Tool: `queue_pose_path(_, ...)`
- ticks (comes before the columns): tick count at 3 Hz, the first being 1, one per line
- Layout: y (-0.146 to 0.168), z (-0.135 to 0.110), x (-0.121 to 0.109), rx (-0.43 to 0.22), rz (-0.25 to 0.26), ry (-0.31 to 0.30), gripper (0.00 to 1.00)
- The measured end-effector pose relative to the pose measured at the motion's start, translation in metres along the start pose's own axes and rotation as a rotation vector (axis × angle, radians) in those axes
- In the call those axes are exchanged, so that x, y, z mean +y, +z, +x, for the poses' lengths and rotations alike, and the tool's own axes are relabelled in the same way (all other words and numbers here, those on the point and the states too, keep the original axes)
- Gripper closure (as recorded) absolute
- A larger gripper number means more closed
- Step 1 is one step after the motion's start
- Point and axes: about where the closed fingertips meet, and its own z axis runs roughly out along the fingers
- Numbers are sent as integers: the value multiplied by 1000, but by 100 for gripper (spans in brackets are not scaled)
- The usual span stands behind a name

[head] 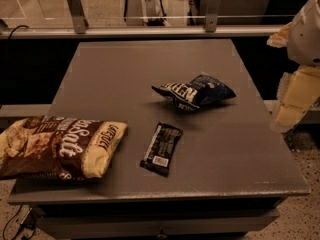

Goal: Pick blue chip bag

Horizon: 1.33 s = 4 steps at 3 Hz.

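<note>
The blue chip bag (pixel 195 91) is a small dark navy glossy bag with white lettering. It lies a little crumpled on the grey table (pixel 150 69), right of the table's middle. My arm comes in at the right edge of the camera view, white above and cream below. The gripper (pixel 290 106) hangs off the table's right side, to the right of the bag and apart from it. Nothing shows in it.
A large brown-and-cream bag (pixel 60 146) lies at the front left and overhangs the table's left edge. A slim black wrapped bar (pixel 161 149) with a white label lies near the front middle. A glass railing with metal posts (pixel 75 6) runs behind the table.
</note>
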Motion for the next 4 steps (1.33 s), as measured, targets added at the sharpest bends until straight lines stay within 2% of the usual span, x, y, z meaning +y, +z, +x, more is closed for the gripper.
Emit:
queue_pose_path(1, 0, 0, 0, 0, 0, 0, 0)
queue_pose_path(2, 7, -7, -18, -24, 41, -30, 0)
queue_pose_path(3, 29, -23, -49, -61, 87, -84, 0)
queue_pose_path(4, 64, -41, -69, -138, 94, -101, 0)
